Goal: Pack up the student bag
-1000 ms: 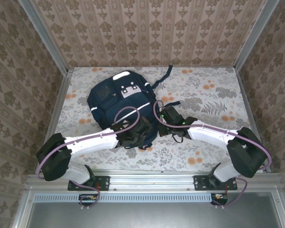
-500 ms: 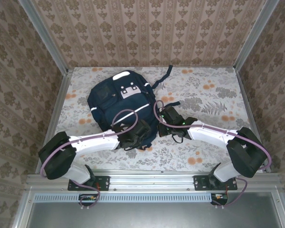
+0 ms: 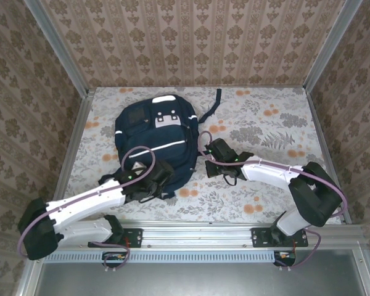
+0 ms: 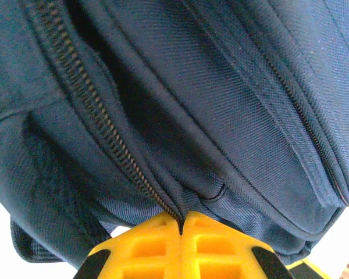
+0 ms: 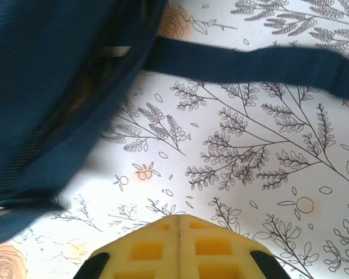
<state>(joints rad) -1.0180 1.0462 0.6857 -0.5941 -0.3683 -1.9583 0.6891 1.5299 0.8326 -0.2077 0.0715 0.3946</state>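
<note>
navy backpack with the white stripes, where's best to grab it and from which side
Pinch the zipper seam at the near edge of the navy-blue fabric backpack, from the near side: the bag lies flat, and that seam folds into a thin ridge.

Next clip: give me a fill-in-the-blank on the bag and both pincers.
1. The student bag lies on a ___-patterned tablecloth.
2. The left pincer is shut at the end of the bag's ___.
3. The right pincer is ___ above the tablecloth, beside the bag.
Missing: floral; zipper; shut.
</note>
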